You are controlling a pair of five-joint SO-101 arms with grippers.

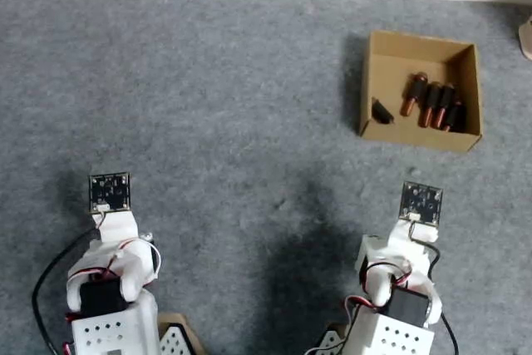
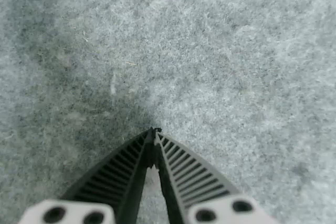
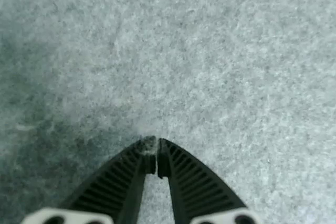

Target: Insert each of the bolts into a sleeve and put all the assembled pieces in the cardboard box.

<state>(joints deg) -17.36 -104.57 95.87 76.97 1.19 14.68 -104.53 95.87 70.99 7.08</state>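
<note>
Left gripper [image 2: 155, 135] pressed together, empty, over grey carpet [image 2: 210, 51]; right gripper [image 3: 152, 145] likewise. Cardboard box [image 1: 420, 46] far ahead, nearer high view's right-side arm [image 1: 399, 288]; assembled pieces [image 1: 432, 104] inside, side by side, roughly parallel. Task judged complete.

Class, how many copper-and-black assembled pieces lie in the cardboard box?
4: assembled pieces side by side, touching, in the cardboard box's right half in the high view; overlap may hide another.

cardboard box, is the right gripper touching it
Apart. High view shows grey carpet between the cardboard box and the nearer arm; the right gripper hangs over bare carpet.
</note>
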